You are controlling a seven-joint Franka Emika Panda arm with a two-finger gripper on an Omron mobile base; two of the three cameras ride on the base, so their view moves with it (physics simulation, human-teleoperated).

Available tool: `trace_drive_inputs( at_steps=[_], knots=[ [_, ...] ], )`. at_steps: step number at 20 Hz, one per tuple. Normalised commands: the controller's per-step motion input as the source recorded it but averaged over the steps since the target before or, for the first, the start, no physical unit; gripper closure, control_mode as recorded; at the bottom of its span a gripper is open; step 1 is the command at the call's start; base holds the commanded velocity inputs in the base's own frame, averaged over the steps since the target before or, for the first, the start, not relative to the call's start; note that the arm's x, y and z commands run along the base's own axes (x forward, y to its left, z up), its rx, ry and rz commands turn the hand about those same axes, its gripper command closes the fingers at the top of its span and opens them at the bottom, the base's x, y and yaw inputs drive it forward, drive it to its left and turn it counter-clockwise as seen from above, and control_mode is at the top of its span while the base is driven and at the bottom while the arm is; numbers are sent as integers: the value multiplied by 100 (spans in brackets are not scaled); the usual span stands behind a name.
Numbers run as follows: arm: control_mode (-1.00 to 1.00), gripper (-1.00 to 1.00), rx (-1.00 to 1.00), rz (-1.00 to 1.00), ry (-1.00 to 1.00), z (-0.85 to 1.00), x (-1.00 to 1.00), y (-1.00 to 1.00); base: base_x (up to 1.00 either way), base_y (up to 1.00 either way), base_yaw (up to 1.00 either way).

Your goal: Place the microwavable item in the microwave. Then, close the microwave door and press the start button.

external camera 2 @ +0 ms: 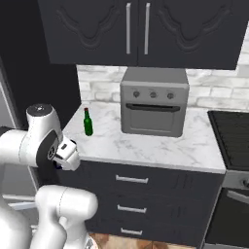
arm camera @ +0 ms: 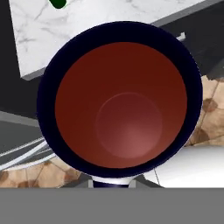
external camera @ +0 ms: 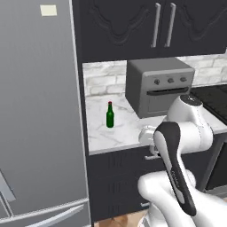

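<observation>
The mug sits right under the hand camera, its dark red inside and dark rim facing up, held off the tabletop over its front edge and the floor. The hand is clamped on the mug, though its fingertips are hidden beneath the rim. In the base views the arm covers the mug. The green bottle stands on the tabletop, left of the grey countertop oven.

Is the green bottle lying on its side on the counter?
No, the bottle stands upright on the marble counter, left of the countertop oven.
</observation>
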Motion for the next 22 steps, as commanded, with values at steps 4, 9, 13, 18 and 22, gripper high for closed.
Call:
trace_drive_inputs(
  at_steps=[4,9,13,18,22],
  knots=[
    [100,100,0,0,0,0,0,0,-100,0,-11],
    [100,100,0,0,0,0,0,0,-100,27,-7],
    [100,100,0,0,0,0,0,0,-99,60,0],
    [100,100,0,0,0,0,0,0,-72,67,0],
    [100,100,0,0,0,0,0,0,-37,59,0]
  ],
)
